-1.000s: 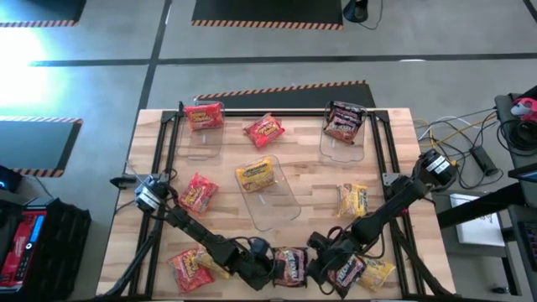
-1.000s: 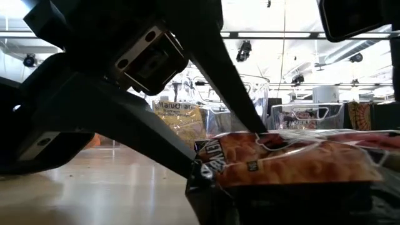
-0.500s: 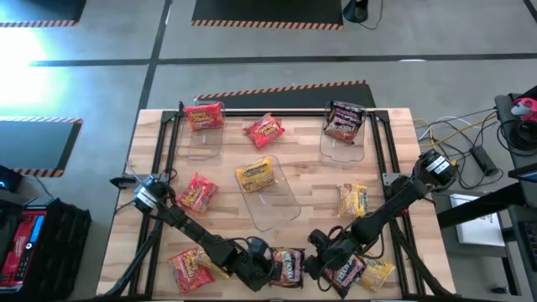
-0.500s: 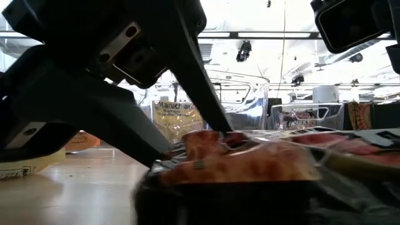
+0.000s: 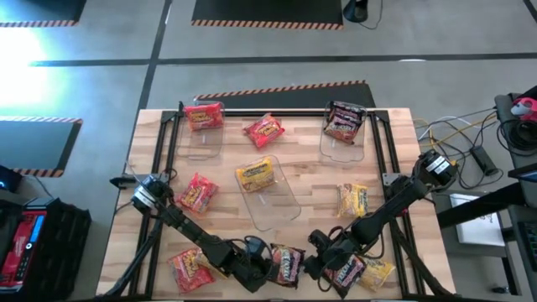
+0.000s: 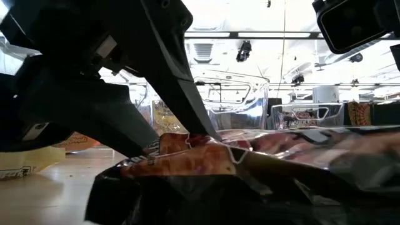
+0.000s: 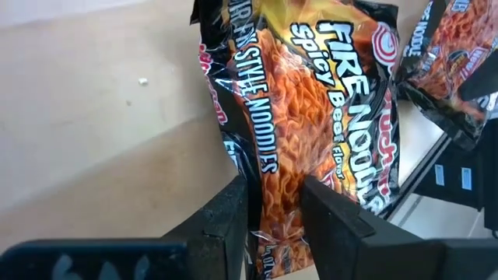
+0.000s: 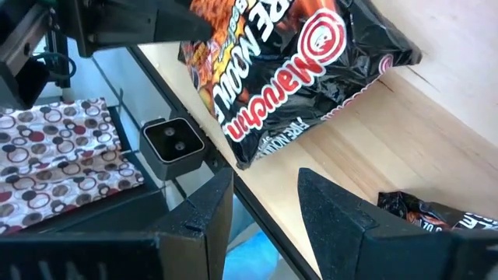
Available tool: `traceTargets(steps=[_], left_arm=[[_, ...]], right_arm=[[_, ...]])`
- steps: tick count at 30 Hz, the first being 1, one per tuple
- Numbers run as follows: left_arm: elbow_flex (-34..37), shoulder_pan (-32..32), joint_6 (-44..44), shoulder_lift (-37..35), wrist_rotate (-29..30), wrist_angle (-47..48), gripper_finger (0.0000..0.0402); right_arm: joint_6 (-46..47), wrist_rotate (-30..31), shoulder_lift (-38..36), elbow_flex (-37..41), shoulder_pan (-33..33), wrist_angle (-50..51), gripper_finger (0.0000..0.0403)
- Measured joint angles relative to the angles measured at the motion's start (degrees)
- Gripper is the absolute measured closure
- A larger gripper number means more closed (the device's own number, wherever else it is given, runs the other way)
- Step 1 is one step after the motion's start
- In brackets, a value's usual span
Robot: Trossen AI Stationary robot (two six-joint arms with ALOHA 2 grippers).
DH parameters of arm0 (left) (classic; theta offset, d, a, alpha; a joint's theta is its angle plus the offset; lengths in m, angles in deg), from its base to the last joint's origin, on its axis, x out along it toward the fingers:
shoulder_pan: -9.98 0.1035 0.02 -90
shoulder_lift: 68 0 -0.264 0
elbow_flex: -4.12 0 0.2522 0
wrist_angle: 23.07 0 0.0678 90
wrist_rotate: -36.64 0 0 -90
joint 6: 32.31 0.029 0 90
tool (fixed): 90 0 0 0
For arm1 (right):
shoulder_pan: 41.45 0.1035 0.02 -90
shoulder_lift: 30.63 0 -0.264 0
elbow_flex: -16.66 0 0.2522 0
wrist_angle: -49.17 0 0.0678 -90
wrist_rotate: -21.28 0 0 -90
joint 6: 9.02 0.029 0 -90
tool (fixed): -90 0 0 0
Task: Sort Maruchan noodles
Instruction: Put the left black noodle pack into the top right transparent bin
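The dark Maruchan packet is pinched at one short end by the left tool, at the desk's near edge, its long axis running straight away from the fingers. The right tool, fingers parted and empty, is held just beside a second dark packet.

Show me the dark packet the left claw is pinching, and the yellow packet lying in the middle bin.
dark Fire Noodle packet (image 7: 311, 117): left wrist view, printed face.
yellow packet (image 5: 256, 174): high view, centre of wrapper.
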Motion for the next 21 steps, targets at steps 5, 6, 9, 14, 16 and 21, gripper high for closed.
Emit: traceTargets(steps=[5, 6, 9, 14, 16, 21], left_arm=[[0.02, -0.15, 0.60, -0.11, 1.27, -0.19, 0.0306], [-0.04, -0.22, 1.16, -0.23, 1.85, -0.21, 0.0306], [-0.68, -0.22, 4.24, -0.60, 3.50, -0.14, 0.0307], [-1.18, -0.19, 6.48, -1.30, 3.71, -0.59, 0.0307], [-1.18, -0.19, 6.78, -1.35, 3.78, -0.58, 0.0307], [-1.18, -0.19, 7.42, -1.66, 4.07, -0.28, 0.0306]], right_arm=[[-0.24, -0.02, 0.00, 0.00, 0.31, 0.00, 0.0268], [-0.44, -0.02, -0.04, 0.00, 0.38, 0.00, 0.0268], [-0.62, -0.02, -0.15, 0.00, 0.50, -0.02, 0.0268], [-0.93, -0.02, -0.17, 0.00, 0.50, -0.02, 0.0268], [-1.02, -0.02, -0.22, 0.00, 0.50, -0.01, 0.0268], [-1.13, -0.02, -0.24, 0.02, 0.67, 0.00, 0.0268]])
